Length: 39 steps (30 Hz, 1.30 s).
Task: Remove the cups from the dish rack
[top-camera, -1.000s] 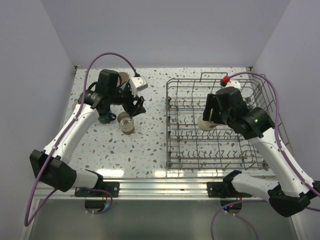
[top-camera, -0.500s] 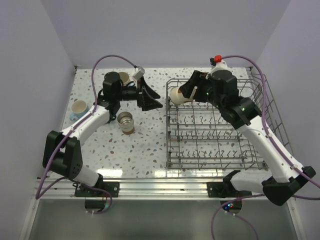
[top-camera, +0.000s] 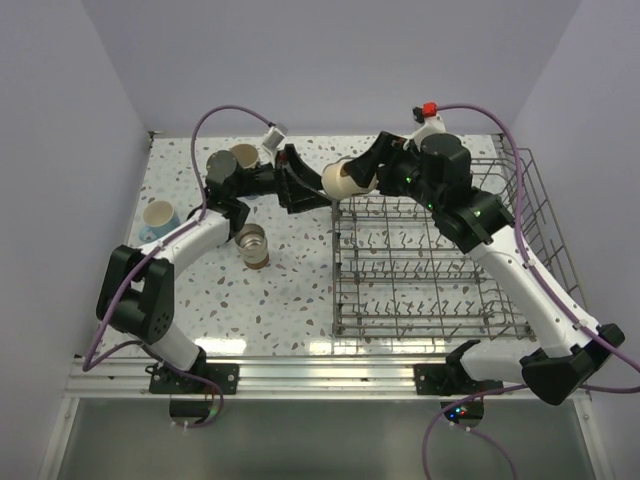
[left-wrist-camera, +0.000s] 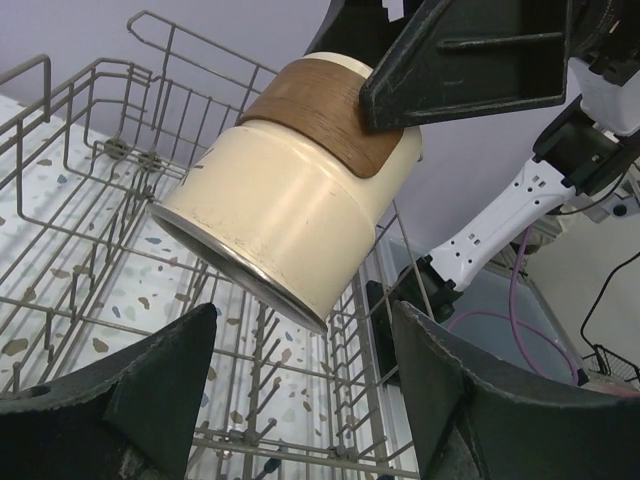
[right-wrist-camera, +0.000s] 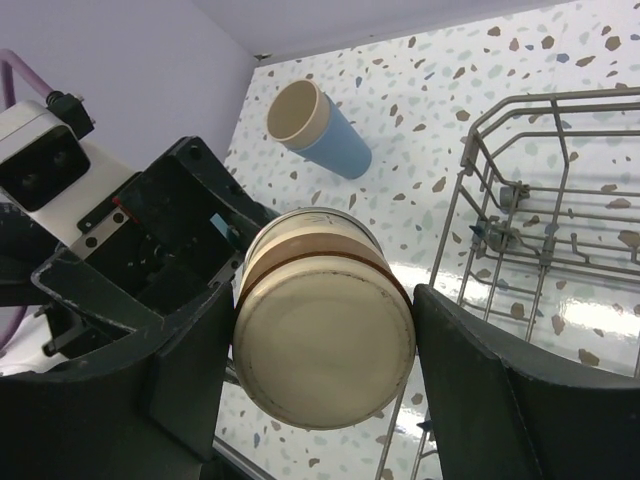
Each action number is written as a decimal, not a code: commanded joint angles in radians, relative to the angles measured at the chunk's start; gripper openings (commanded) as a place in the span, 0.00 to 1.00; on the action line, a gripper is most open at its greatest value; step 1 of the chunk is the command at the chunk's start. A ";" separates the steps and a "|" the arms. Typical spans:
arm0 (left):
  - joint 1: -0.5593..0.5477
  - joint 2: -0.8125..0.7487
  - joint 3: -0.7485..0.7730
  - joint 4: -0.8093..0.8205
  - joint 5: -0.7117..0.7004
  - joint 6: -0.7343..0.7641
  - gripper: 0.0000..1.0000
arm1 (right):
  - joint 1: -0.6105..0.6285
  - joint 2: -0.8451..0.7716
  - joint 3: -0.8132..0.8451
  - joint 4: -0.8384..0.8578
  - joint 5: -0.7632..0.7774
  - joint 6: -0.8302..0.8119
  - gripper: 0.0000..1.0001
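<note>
My right gripper (top-camera: 352,176) is shut on a short beige-and-brown cup (top-camera: 342,179) and holds it in the air, on its side, over the far-left corner of the dish rack (top-camera: 430,333). In the right wrist view the fingers press both sides of the cup (right-wrist-camera: 315,260), with the gripper (right-wrist-camera: 322,375) seen behind its base. My left gripper (top-camera: 312,190) is open and empty, facing the cup's mouth from the left. In the left wrist view the cup (left-wrist-camera: 290,210) hangs just above the spread jaws of my left gripper (left-wrist-camera: 305,400). I see no cup in the rack.
On the table left of the rack stand a beige-and-brown cup (top-camera: 252,245), a light blue tumbler (top-camera: 160,217) and a grey-and-brown cup (top-camera: 244,155). The tumbler (right-wrist-camera: 320,135) and rack wires (right-wrist-camera: 560,170) show in the right wrist view. Walls close in on three sides.
My right gripper has lifted the beige-and-brown cup higher above the rack and carried it left. My left arm has swung right, away from the standing cups, to face it.
</note>
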 commanded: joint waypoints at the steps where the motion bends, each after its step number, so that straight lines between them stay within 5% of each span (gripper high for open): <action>1: -0.008 0.022 0.054 0.098 0.001 -0.053 0.74 | -0.001 -0.004 0.002 0.095 -0.037 0.027 0.16; 11: -0.007 -0.004 0.045 0.195 0.044 -0.122 0.43 | -0.001 0.016 -0.078 0.163 -0.082 0.041 0.16; 14: -0.008 -0.027 0.038 0.206 0.057 -0.133 0.20 | -0.001 0.028 -0.093 0.183 -0.100 0.050 0.16; 15: -0.008 -0.034 0.038 0.197 0.061 -0.125 0.04 | -0.001 0.032 -0.095 0.186 -0.108 0.052 0.16; 18: 0.002 -0.065 0.039 0.085 0.068 -0.053 0.00 | -0.001 0.034 -0.109 0.185 -0.105 0.050 0.23; 20: 0.022 -0.105 0.048 -0.126 0.071 0.037 0.00 | -0.001 0.030 -0.118 0.168 -0.096 0.041 0.38; 24: 0.045 -0.162 0.192 -0.844 -0.062 0.691 0.00 | -0.001 0.008 -0.147 0.137 -0.066 0.019 0.81; 25: 0.045 -0.171 0.217 -1.088 -0.109 0.797 0.00 | -0.001 0.002 -0.161 0.132 -0.056 0.016 0.87; 27: 0.045 -0.194 0.269 -1.321 -0.233 1.020 0.00 | -0.001 -0.013 -0.176 0.132 -0.048 0.010 0.98; 39: 0.044 -0.263 0.407 -2.015 -0.996 1.593 0.00 | -0.001 -0.046 -0.204 0.080 -0.013 -0.054 0.98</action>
